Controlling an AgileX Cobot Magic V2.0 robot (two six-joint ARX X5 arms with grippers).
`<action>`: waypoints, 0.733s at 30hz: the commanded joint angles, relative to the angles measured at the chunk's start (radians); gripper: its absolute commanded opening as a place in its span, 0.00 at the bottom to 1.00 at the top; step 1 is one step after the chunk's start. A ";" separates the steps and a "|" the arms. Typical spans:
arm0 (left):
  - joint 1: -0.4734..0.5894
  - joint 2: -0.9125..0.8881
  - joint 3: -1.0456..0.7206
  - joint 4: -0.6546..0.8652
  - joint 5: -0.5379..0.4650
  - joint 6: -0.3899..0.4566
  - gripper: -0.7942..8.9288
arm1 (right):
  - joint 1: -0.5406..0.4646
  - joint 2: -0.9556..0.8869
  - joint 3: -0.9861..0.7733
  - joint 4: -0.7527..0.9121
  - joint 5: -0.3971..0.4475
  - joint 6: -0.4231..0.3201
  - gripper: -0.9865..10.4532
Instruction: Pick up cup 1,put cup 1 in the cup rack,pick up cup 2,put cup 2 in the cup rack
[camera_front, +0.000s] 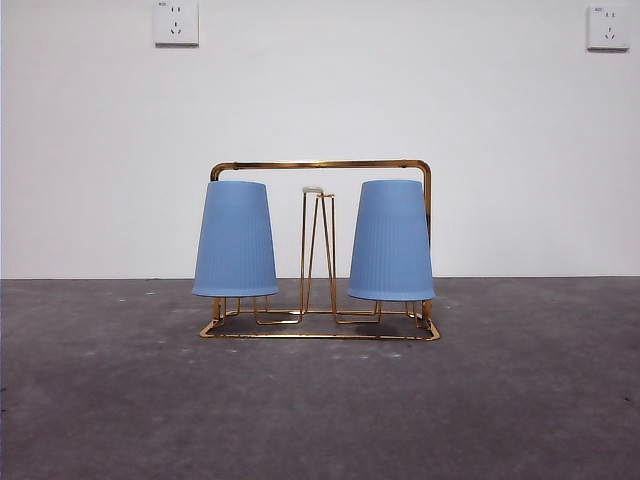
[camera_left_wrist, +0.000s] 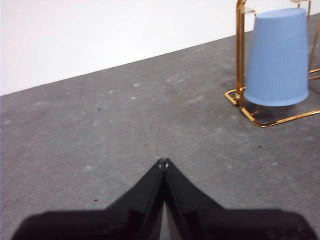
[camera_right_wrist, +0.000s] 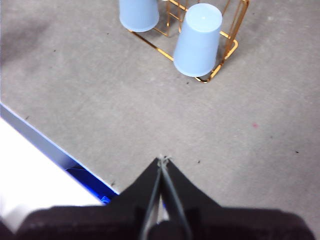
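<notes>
Cups (camera_front: 235, 238) (camera_front: 391, 240) both sit inverted on the rack (camera_front: 320, 165); left claw (camera_left_wrist: 163, 163) and right claw (camera_right_wrist: 162, 160) are closed empty, well apart over the worktop (camera_front: 320, 410).

Gold wire cup rack (camera_front: 320, 166) stands upright on the grey table. Two blue ribbed cups – left cup (camera_front: 235, 240), right cup (camera_front: 391, 242) – hang upside down on its prongs, either side of a bare centre prong.
</notes>
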 joint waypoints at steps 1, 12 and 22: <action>0.008 -0.002 -0.010 0.007 0.003 -0.027 0.08 | 0.001 0.000 -0.008 -0.024 0.013 0.008 0.09; 0.009 0.011 -0.010 0.007 0.003 -0.027 0.08 | 0.001 0.000 -0.008 -0.024 0.020 0.008 0.09; 0.009 0.011 -0.010 0.007 0.003 -0.027 0.08 | -0.064 -0.045 -0.007 -0.020 0.072 -0.003 0.09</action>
